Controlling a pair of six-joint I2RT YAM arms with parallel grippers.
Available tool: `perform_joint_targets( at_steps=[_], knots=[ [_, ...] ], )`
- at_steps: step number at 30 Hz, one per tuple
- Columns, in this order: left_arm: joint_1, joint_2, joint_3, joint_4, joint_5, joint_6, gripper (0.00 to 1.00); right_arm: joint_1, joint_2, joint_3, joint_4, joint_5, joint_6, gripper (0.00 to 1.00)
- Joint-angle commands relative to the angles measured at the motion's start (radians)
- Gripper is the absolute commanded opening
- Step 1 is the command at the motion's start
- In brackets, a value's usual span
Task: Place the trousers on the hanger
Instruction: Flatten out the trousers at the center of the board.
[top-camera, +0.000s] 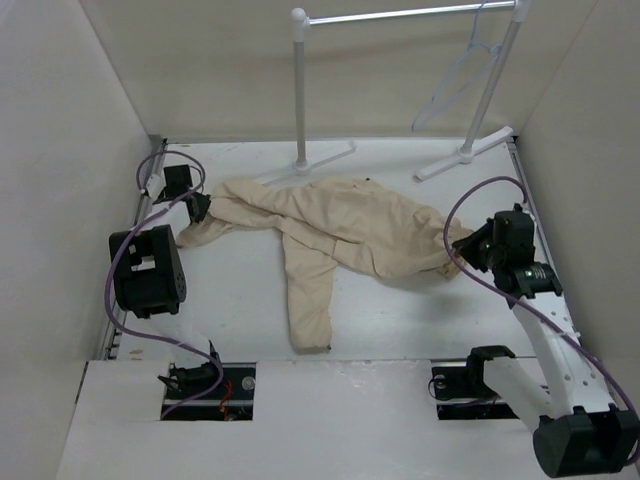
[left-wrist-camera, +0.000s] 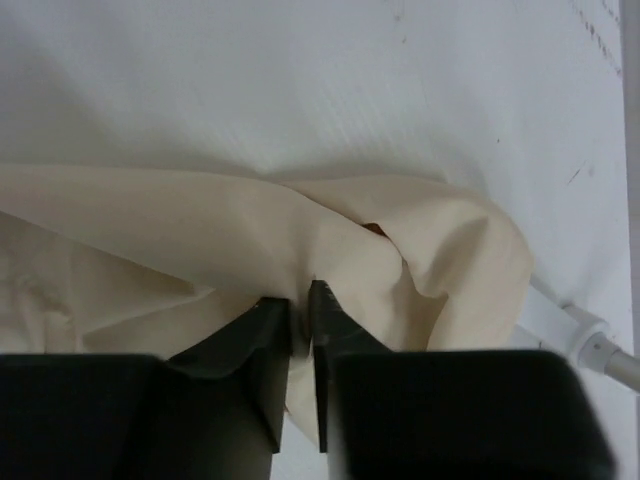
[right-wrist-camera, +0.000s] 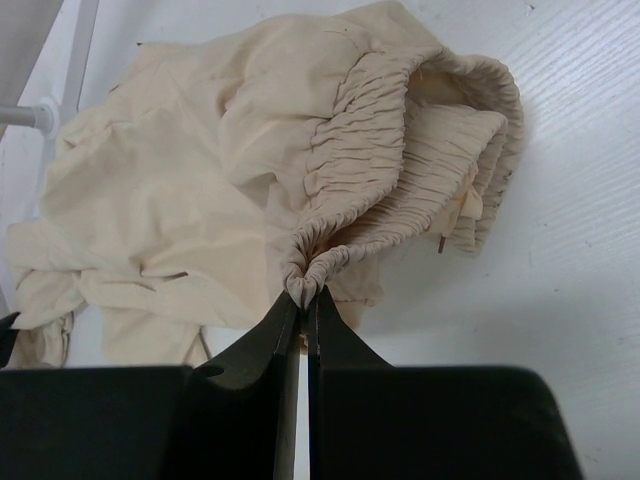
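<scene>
1. The task is at an early stage. The trousers (top-camera: 340, 225) lie sprawled on the white worktop (top-camera: 400, 310), and no part of them is on the hanger (top-camera: 452, 88).
2. The hanger hangs by its hook from the rail of the white tube rack (top-camera: 300, 90) at the far right, well apart from the cloth.
3. What seems done is the gripping. The left pincer (top-camera: 203, 208) is clenched on a fold at the garment's far-left end, with cloth bunched between its fingers in the left wrist view. The right pincer (top-camera: 462, 243) is clenched on the gathered waistband at the right edge.
4. By my judgement everything else is left to do: raising the garment off the worktop, carrying it to the rack and draping it over the hanger's lower bar.
5. The trousers are soft beige cloth, creased and limp. One leg runs toward the near edge and the other stretches left. The waistband is elasticated — puckered into fine close ribs that fan out from the right pincer's tips.
6. The hanger is thin, pale bluish-white wire or plastic — a triangular outline that looks light and likely to swing.
7. The rack is thick, smooth white tube on flat feet. The worktop is matte white with a faint grain.
</scene>
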Motion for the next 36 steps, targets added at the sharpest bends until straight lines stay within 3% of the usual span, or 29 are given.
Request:
perform_joint_targets(
  at_steps=[1, 8, 12, 14, 16, 21, 25, 29, 32, 35, 36],
  knots=[
    [0.027, -0.017, 0.141, -0.025, 0.059, -0.037, 0.06, -0.004, 0.053, 0.106, 0.057, 0.003, 0.01, 0.03],
    [0.027, -0.06, 0.684, -0.267, 0.096, -0.045, 0.02, 0.045, 0.248, 0.574, 0.103, -0.013, 0.029, 0.02],
    [0.071, -0.171, 0.801, -0.349, 0.078, -0.064, 0.04, 0.055, 0.239, 0.812, 0.064, -0.013, 0.02, 0.02],
    [0.119, -0.27, 0.726, -0.366, 0.066, -0.089, 0.04, 0.046, 0.187, 0.834, 0.038, -0.013, 0.02, 0.02],
    [0.177, -0.395, 0.56, -0.369, 0.056, -0.107, 0.05, 0.005, 0.107, 0.767, 0.001, -0.014, 0.023, 0.02],
    [0.272, -0.676, 0.064, -0.493, 0.033, -0.13, 0.05, -0.046, -0.118, 0.411, -0.12, 0.046, 0.061, 0.01],
    [0.21, -0.768, -0.133, -0.686, -0.126, -0.108, 0.05, -0.09, -0.201, 0.228, -0.222, 0.12, 0.064, 0.0],
    [0.148, -0.837, -0.266, -0.784, -0.157, -0.108, 0.08, -0.095, -0.194, 0.186, -0.246, 0.234, 0.008, 0.0],
    [0.127, -0.871, -0.296, -0.823, -0.177, -0.062, 0.28, -0.09, -0.188, 0.179, -0.245, 0.294, -0.023, 0.0],
    [0.063, -0.858, -0.212, -0.798, -0.212, -0.017, 0.49, -0.09, -0.168, 0.179, -0.231, 0.302, -0.039, 0.0],
    [0.009, -0.83, -0.174, -0.759, -0.214, -0.012, 0.52, -0.087, -0.156, 0.174, -0.223, 0.293, -0.043, 0.0]
  ],
)
